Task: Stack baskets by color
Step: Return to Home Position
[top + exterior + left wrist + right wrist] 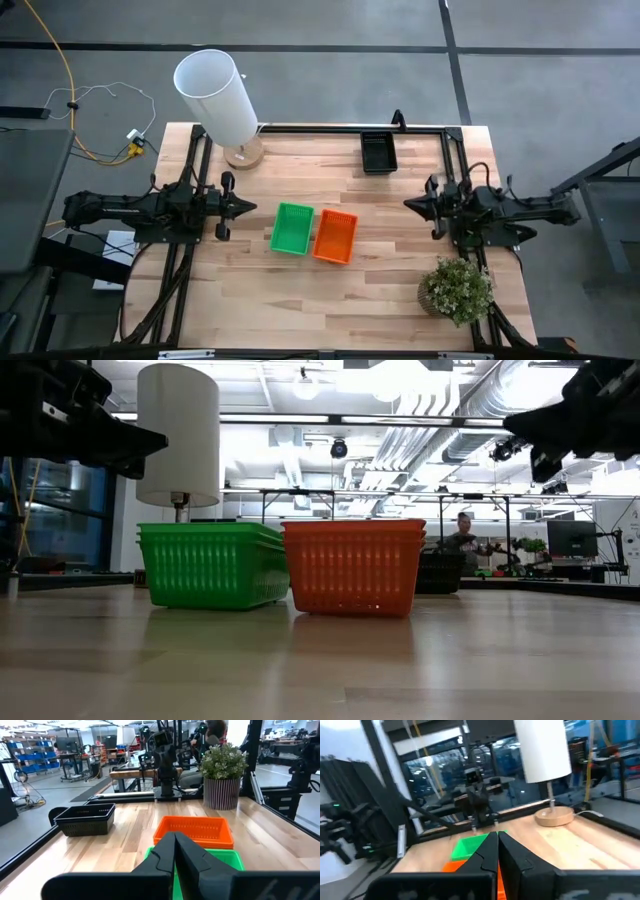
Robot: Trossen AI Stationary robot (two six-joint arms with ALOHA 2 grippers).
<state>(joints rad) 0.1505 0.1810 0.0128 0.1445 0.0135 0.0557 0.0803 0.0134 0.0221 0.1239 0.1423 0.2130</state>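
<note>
Left gripper (250,208): fingers pressed together to a thin line, empty, mid-left of the high view, tip pointing toward frame centre. Held above the table (400,300), seen as a dark shape in the upper left corner of the low view.

Right gripper (408,204): likewise closed with nothing in it, mid-right of the high view, pointing back at the left one. Dark in the upper right corner of the low view.

Green baskets (292,228): nested in one pile just left of centre in the high view, several rims visible one above another in the low view.

Red baskets (335,236): a second pile, right against the green one on its right side, between the two gripper tips but below their line in the frame.

Black baskets (379,153): well apart from the others, upper centre-right by the table's far edge.

White lamp (215,95) at upper left, potted plant (457,288) at lower right. Seated person (463,538) far off, right of centre in the low view.
</note>
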